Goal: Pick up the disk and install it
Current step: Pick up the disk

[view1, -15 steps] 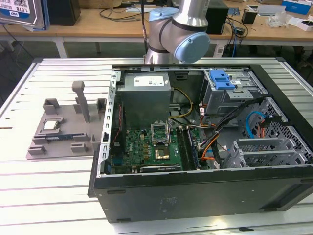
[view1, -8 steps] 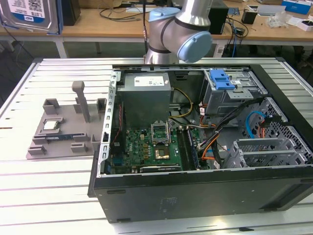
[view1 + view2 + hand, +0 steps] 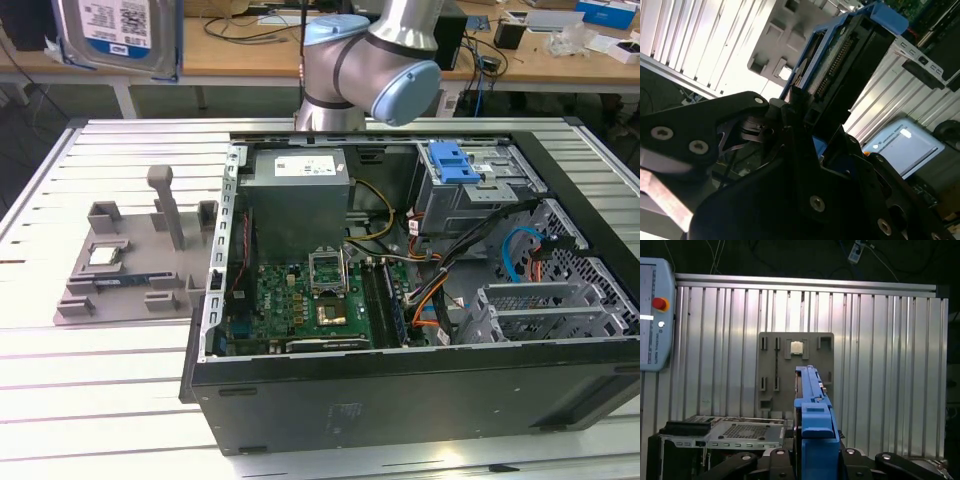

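Held edge-on by its blue side rails in the closed gripper point(image 3: 812, 459): the disk point(image 3: 118, 30), high over the slatted table point(image 3: 100, 400) at the exterior view's left, well apart from the open computer case point(image 3: 400, 390). Beyond it in the first wrist view, the grey fixture plate point(image 3: 771, 370) with a CPU chip point(image 3: 798, 347). Probably best for the carry in hand: keep the hold square on both rails, hold the drive level, and approach the grey drive cage point(image 3: 470, 205) under the blue caddy point(image 3: 452, 160) clear of the loose cables point(image 3: 440, 290) near it.

Shiny metal disk point(image 3: 115, 30), ribbed metal table point(image 3: 100, 400)
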Controlling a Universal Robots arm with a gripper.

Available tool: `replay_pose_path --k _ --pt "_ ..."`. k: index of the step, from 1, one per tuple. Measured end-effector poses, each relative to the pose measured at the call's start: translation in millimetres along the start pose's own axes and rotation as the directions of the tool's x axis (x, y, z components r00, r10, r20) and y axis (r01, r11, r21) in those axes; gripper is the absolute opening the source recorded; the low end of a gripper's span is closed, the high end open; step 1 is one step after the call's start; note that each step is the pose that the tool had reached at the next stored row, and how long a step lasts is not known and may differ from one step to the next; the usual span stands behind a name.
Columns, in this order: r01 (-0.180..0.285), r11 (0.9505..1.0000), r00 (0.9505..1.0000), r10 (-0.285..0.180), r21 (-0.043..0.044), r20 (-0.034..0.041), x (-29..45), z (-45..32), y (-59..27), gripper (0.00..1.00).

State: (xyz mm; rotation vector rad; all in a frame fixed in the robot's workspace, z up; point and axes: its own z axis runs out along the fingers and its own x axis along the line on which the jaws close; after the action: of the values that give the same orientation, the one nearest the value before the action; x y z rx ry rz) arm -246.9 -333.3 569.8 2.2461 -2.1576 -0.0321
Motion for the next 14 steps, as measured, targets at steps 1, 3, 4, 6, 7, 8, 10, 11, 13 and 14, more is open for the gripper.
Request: replay_pose_path --k 1,3,4,6,7,8,10,11,13,14 --pt "0.0 1.0 1.0 0.0 -0.0001 0.0 2.7 0.9 -11.1 0.37" --pt "0.0 1.0 1.0 0.0 -0.0002 -0.0001 4.9 2.0 -21.6 0.37" --pt "0.0 1.0 1.0 0.0 0.0 0.0001 6.1 2.8 -28.3 0.37" --pt "0.0 1.0 1.0 0.0 -0.0002 -0.0001 7.7 4.0 -37.7 0.37" --pt "0.0 1.0 1.0 0.0 -0.0002 -0.0001 8.9 5.3 -44.3 0.37" --pt "0.0 1.0 1.0 0.0 -0.0002 0.0 9.7 6.5 -47.6 0.37" --pt "0.0 1.0 1.0 0.0 0.0001 0.0001 13.5 9.6 -51.9 0.37" --pt "0.0 1.0 1.0 0.0 -0.0003 -0.0001 15.5 10.3 -52.5 0.37" --pt "0.0 1.0 1.0 0.0 -0.0002 0.0 20.6 12.4 -53.6 0.37" --pt "0.0 1.0 1.0 0.0 -0.0002 0.0002 23.0 13.2 -54.3 0.37"
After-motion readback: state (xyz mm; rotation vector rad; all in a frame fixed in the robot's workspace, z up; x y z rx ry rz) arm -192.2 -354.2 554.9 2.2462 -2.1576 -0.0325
